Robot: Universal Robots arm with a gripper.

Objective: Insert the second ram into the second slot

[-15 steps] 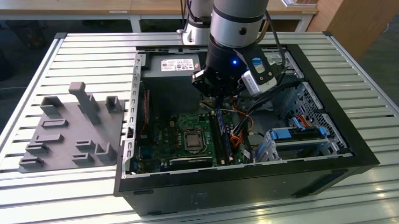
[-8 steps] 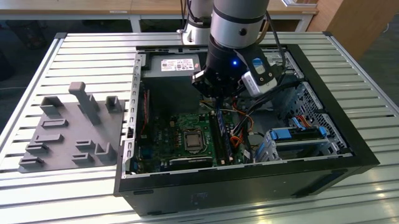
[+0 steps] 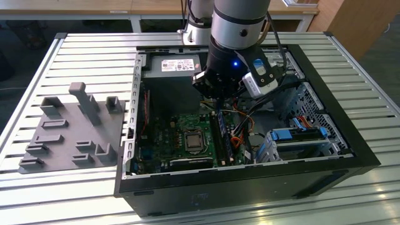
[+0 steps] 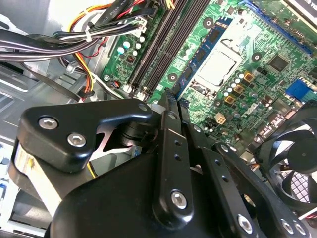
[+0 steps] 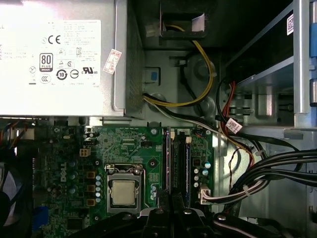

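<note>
My gripper (image 3: 216,99) hangs inside the open computer case (image 3: 350,140), just above the far end of the memory slots (image 3: 223,138). In both wrist views its black fingers lie close together, shut, and I see the end of a ram between them (image 4: 173,96) (image 5: 172,203). This thin blue ram (image 4: 208,47) is held on edge, not yet seated in a slot. Another blue edge (image 5: 188,168) runs along the outermost slot. The one I hold is the second ram.
The power supply (image 5: 59,59) fills the case's far end. Bundled cables (image 5: 267,168) run beside the slots, and a fan (image 4: 292,163) sits close to the fingers. Blue drive brackets (image 3: 300,136) stand at the exterior view's right. A grey fixture (image 3: 69,131) lies on the slatted table.
</note>
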